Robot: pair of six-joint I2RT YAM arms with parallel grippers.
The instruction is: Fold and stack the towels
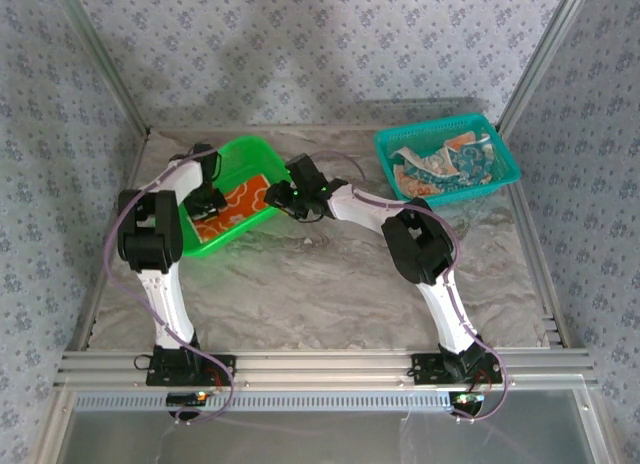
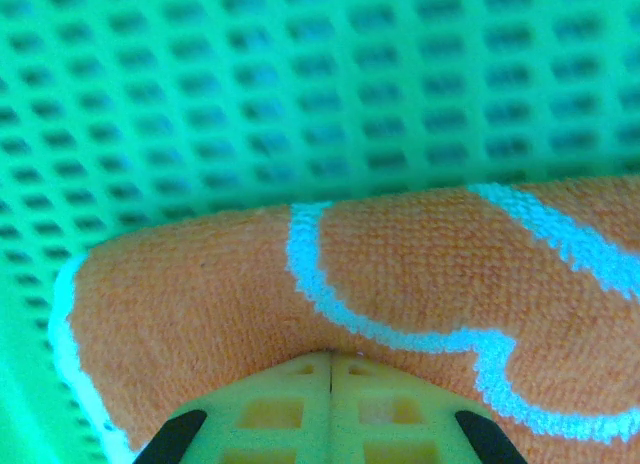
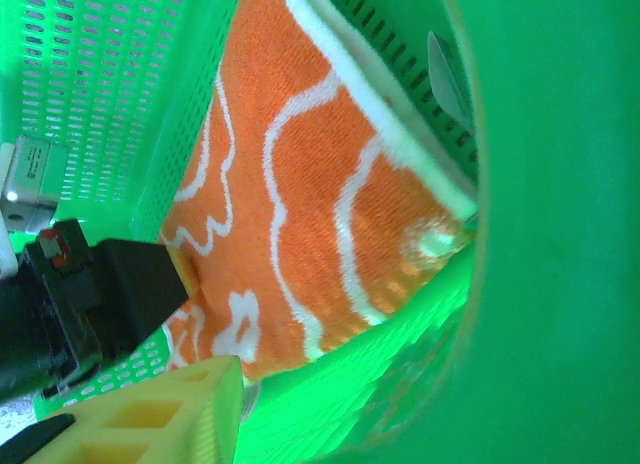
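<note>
— inside the green basket (image 1: 240, 149), on the left of the table (image 1: 330, 284), the orange towel (image 1: 232, 206) lies folded. the left hand (image 2: 331, 359) is pinched shut, its tips against the cloth.
— and the right hand (image 1: 283, 196)?
— at the basket's right rim. i can't tell how wide it stands.
— what's the risk?
— if it catches the mesh wall instead of cloth, the basket could drag or tip and the fold could spill open. more towels (image 1: 445, 164) sit in the teal basket (image 1: 500, 149).

No readable txt, labels or nos.
</note>
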